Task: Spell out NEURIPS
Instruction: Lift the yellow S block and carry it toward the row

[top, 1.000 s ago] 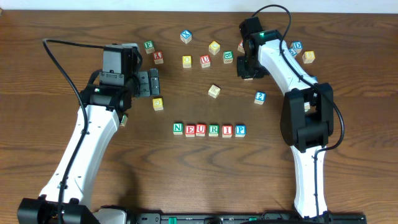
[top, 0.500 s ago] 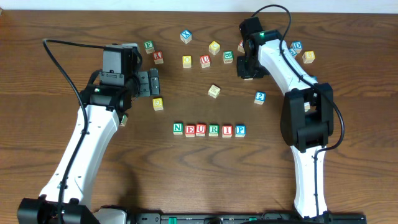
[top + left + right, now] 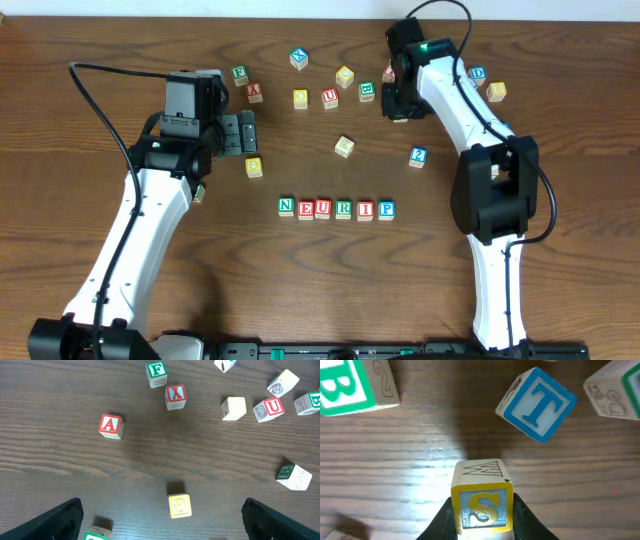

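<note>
**S in the grip, six letters in line**

Clamped between the two fingers of the right pincer [image 3: 482,512]: S cube [image 3: 482,502], pale wood, held square. Yellow S on a hatched blue ground inside a yellow border, turned toward the wrist camera; line-drawn zigzag figure on the face above it. Laid well apart from that pincer, toward the arm bases, in one straight close-packed row, letters up: green N [image 3: 286,207], red E [image 3: 305,209], red U [image 3: 323,209], green R [image 3: 344,209], red I [image 3: 365,210], blue P [image 3: 386,210].
</note>
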You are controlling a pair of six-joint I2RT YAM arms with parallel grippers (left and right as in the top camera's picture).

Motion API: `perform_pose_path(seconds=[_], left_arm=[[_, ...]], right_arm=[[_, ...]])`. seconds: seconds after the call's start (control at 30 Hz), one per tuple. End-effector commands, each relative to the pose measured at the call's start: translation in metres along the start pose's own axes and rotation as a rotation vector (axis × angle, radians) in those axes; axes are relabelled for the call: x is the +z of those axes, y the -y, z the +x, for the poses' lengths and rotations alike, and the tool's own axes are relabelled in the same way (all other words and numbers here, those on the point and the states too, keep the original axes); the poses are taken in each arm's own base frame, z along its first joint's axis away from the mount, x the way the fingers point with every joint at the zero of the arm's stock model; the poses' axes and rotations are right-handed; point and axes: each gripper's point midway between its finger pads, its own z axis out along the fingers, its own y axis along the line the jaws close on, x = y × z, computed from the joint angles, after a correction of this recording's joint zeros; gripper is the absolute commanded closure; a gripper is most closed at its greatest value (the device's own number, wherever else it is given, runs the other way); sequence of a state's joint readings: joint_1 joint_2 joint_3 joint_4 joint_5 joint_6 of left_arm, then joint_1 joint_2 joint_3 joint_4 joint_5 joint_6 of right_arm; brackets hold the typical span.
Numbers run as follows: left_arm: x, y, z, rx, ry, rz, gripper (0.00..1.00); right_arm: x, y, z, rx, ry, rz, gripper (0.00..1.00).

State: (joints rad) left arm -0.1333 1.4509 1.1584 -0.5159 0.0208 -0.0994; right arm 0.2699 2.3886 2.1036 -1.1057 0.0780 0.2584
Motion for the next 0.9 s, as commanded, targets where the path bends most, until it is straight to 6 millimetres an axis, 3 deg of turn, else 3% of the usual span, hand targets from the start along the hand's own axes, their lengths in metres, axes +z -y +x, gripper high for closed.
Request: perform_pose_path(seconds=[0.0,0.23,0.47,0.63,0.87], left_arm=[[-0.010,-0.001,-0.013,0.005,0.041,-0.001,0.00],[-0.010,-0.001,-0.013,0.005,0.041,-0.001,0.00],[-0.010,-0.001,-0.013,0.005,0.041,-0.001,0.00],[-0.010,-0.001,-0.013,0.005,0.041,-0.001,0.00],[-0.010,-0.001,-0.013,0.005,0.041,-0.001,0.00]], right_arm=[[-0.031,-0.006,-0.015,-0.007,0.066,-0.021,0.84],[-0.073,-0.006,-0.016,-0.021,0.115,-0.039,0.86],[-0.128,-0.001,-0.008,-0.021,0.168,-0.048,0.93],[-0.157,0.001,-0.004,-0.027,0.230,0.024,0.96],[-0.166,-0.028,0.015,-0.090,0.230,0.058,0.98]])
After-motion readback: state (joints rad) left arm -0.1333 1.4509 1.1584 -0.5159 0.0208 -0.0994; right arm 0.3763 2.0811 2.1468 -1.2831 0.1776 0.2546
